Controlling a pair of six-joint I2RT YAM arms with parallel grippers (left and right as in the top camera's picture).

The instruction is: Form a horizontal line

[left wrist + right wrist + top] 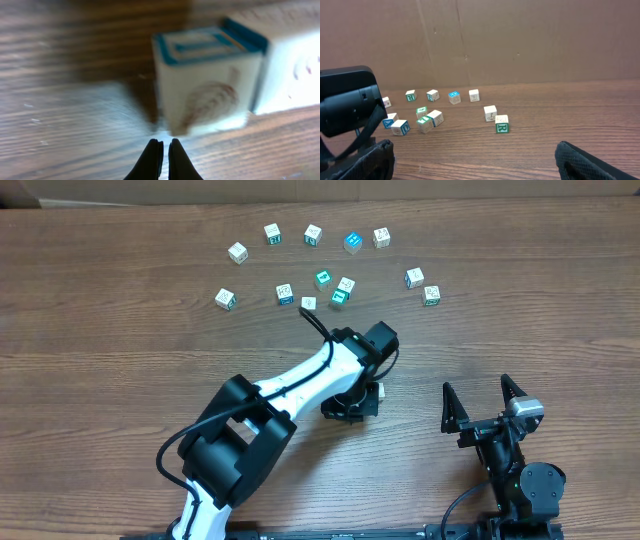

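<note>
In the left wrist view, two white-sided picture cubes stand touching side by side: a near cube (207, 80) with a blue-framed top and a second cube (290, 65) to its right. My left gripper (165, 145) is shut and empty, its tips just in front of the near cube's lower left corner. In the overhead view this gripper (350, 404) points down at mid-table and hides those cubes, apart from a white bit (379, 391) beside it. My right gripper (485, 408) is open and empty at the front right; its view (482, 160) shows bare wood between the fingers.
Several loose picture cubes lie scattered at the back of the table, among them a blue-topped one (352, 242), a green-topped one (323, 278) and one at the far left (225, 299). A green R cube (502, 125) shows in the right wrist view. A brown wall stands behind.
</note>
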